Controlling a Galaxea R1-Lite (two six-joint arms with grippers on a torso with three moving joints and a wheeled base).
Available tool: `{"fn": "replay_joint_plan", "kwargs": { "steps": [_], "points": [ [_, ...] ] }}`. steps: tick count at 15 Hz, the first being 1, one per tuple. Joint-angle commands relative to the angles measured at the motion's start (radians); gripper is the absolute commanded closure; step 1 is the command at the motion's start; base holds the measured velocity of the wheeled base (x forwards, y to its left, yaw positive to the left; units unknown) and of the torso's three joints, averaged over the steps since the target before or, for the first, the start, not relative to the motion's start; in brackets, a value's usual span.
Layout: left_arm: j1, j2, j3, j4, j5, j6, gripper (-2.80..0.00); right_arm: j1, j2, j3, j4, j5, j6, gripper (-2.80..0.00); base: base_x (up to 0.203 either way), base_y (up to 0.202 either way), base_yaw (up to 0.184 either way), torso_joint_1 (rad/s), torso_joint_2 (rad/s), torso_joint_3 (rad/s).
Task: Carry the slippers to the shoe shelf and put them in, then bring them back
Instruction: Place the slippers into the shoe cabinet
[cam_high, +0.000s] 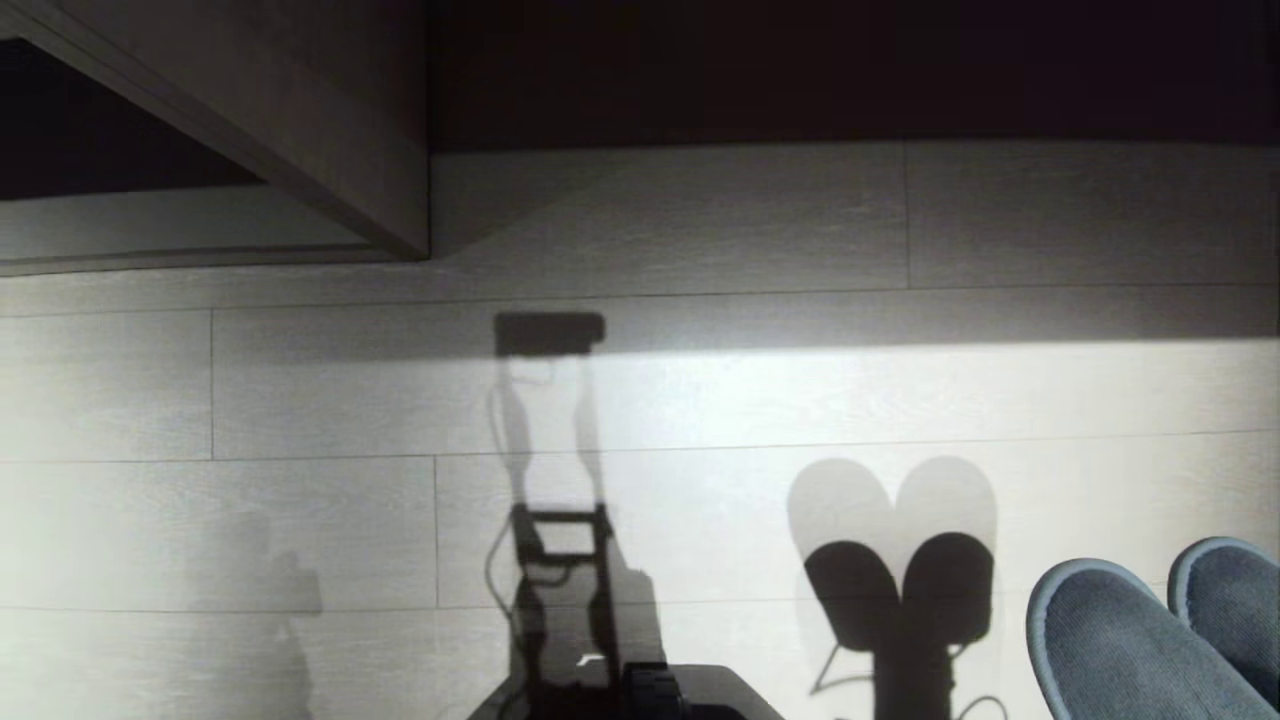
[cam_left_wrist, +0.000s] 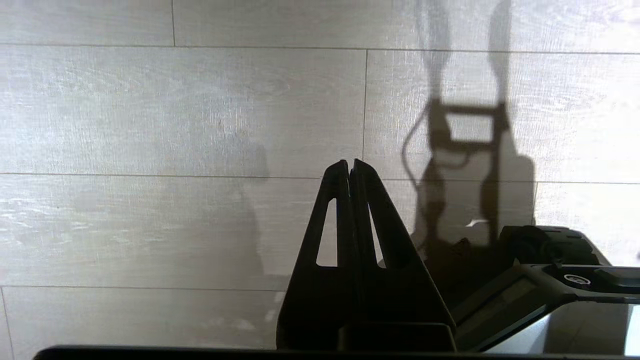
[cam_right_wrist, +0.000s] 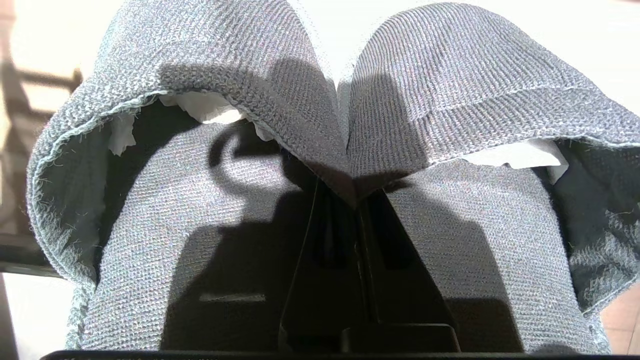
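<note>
- Grey-blue ribbed fabric fills your right wrist view: the slippers (cam_right_wrist: 320, 100) hang side by side, toes pointing away from the camera, white paper stuffing showing inside both openings.
- Your right hand (cam_right_wrist: 356, 197) has its fingers pressed together on the two inner edges where the pair meets, so both slippers are pinched in one grip.
- From the head view you see only the two toe ends (cam_high: 1150, 640) at the lower right corner, held above the floor (cam_high: 750, 400) with their twin rounded shadow lying just to their left.
- Your left hand (cam_left_wrist: 350, 167) carries nothing; its two dark fingers lie flat against each other, pointing over bare floor planks.
- Pale wood-grain planks run across the whole floor, brightly lit in a broad band through the middle and dimmer toward the far side.
- Your own shadow, a narrow mast with a boxy head and cables, falls across the planks near the centre, and the dark edge of your base (cam_high: 640, 695) shows at the bottom.
- At the upper left a wood-grain unit (cam_high: 330, 110) juts toward you with a slanted edge; beside it sits a pale base board (cam_high: 170, 225) under a dark recess.
- Along the far side to the right of that unit, everything is deep shadow, and you cannot tell what stands there.
- Between you and the unit the floor planks lie open.
</note>
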Motion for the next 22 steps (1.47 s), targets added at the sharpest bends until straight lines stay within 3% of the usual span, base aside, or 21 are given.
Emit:
{"fn": "replay_joint_plan", "kwargs": {
  "steps": [1, 22],
  "points": [
    [0.000, 0.000, 0.000, 0.000, 0.000, -0.001, 0.00, 0.000, 0.001, 0.000, -0.001, 0.000, -0.001, 0.00, 0.000, 0.000, 0.000, 0.001, 0.01, 0.205],
    [0.000, 0.000, 0.000, -0.002, 0.000, -0.002, 0.00, -0.001, 0.001, 0.000, -0.001, 0.000, -0.001, 0.00, 0.000, 0.000, 0.000, 0.002, 0.00, 0.201]
  ]
}}
